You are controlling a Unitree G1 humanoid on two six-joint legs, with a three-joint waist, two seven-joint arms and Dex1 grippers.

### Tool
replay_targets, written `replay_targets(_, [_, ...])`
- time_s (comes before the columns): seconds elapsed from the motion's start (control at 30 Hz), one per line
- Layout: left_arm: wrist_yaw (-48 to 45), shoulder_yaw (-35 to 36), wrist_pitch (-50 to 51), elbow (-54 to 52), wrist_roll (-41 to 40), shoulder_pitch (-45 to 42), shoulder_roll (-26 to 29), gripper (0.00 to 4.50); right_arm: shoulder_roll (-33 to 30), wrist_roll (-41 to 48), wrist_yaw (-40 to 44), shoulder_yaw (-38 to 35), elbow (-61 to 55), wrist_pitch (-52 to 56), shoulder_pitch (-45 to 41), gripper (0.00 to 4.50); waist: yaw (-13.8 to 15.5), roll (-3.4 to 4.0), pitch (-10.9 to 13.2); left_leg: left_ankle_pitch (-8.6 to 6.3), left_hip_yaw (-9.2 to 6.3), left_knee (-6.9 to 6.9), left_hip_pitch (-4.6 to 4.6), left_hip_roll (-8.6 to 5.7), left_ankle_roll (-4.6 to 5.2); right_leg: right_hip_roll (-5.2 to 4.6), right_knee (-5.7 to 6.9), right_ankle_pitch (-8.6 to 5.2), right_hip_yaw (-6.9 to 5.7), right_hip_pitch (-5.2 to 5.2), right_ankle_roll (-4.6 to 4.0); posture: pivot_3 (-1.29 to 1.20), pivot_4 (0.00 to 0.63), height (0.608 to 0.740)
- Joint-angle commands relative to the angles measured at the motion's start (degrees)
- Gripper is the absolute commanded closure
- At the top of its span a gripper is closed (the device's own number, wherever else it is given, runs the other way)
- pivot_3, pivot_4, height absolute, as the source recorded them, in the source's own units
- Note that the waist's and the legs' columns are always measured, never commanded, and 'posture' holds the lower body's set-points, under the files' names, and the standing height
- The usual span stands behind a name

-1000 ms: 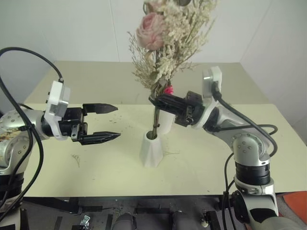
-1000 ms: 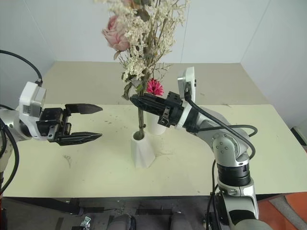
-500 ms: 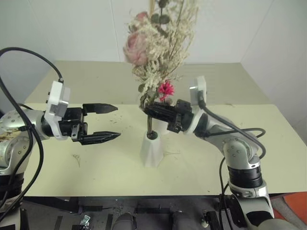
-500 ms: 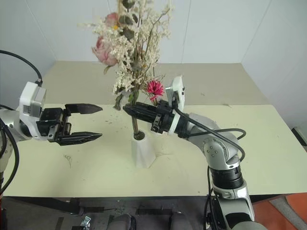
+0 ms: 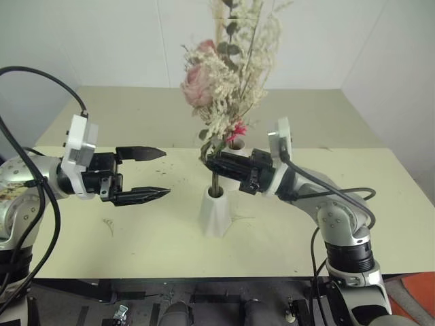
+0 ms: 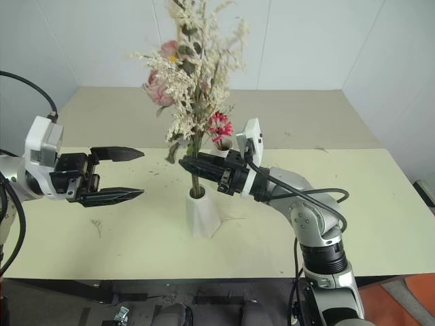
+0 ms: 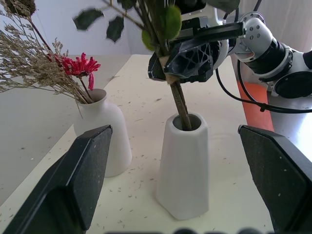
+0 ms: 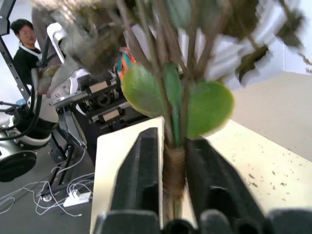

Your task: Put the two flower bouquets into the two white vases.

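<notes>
— One table (image 5: 380, 183), pale yellow-green and flat, dusted with dry crumbs. What stands on it?

— Two white vases, matte. Nearer is the faceted vase (image 5: 216, 211), cone-shaped and widening to its base. Just behind it stands the rounded vase (image 7: 103, 134), bottle-shaped with a narrow neck.

— And the bouquets?

— Two as well. The fuller bouquet (image 5: 234, 75), cream-white sprigs with green leaves and a pale pink rose, stands nearly upright, its long axis running from the faceted vase's mouth to the heads above, leaning slightly. Its bound stems reach down into that mouth. The sparse bouquet (image 7: 58, 73), beige grasses with one small pink-red flower, sits in the rounded vase, its stems fanning out sideways.

— The grippers?

— Two. The right gripper (image 5: 216, 163) points sideways across the table, its black fingers (image 8: 141, 170) on either side of the fuller bouquet's wrapped stems just above the faceted vase; I cannot tell whether they press them. The left gripper (image 5: 160, 174) hangs well apart to the side, holding nothing, fingers spread wide.
</notes>
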Motion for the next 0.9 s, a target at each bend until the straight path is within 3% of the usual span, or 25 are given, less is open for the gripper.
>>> replay_targets(0.03, [0.0,1.0,-0.5,-0.8,-0.4,-0.9,0.5,0.0,-1.9,0.5,1.3,-0.4,-3.9,-0.4,1.3,2.3,0.0,0.0,0.0,0.0,0.0,0.0,0.0,0.0,0.0,0.0,0.0,0.0,0.0,0.0,0.0,0.0,0.15,0.74])
replay_targets(0.27, [-0.6,0.0,-1.1,0.6,0.3,-2.2,0.1,0.0,-10.4,1.3,5.7,-3.0,-7.5,-0.7,5.8,0.06,0.1,0.0,0.0,0.0,0.0,0.0,0.0,0.0,0.0,-0.01,-0.01,0.0,-0.01,0.02,0.0,0.0,0.15,0.74])
replay_targets(0.57, [-1.4,-0.6,-1.4,1.1,0.6,-2.5,-0.3,0.0,-20.8,-0.6,9.4,-6.1,-9.8,-1.9,11.0,0.06,0.1,-0.01,0.0,0.0,0.0,0.01,0.01,0.0,0.0,0.0,-0.02,0.0,0.0,0.03,0.0,0.0,0.15,0.74])
replay_targets(0.9, [-0.6,2.4,-2.6,-0.1,1.3,3.1,-0.5,0.0,-36.7,-9.9,11.6,-27.9,-6.6,-5.5,30.0,0.06,0.2,0.0,0.0,0.0,0.01,0.0,0.07,-0.02,0.0,-0.01,-0.03,-0.01,0.03,0.09,0.0,0.0,0.15,0.74])
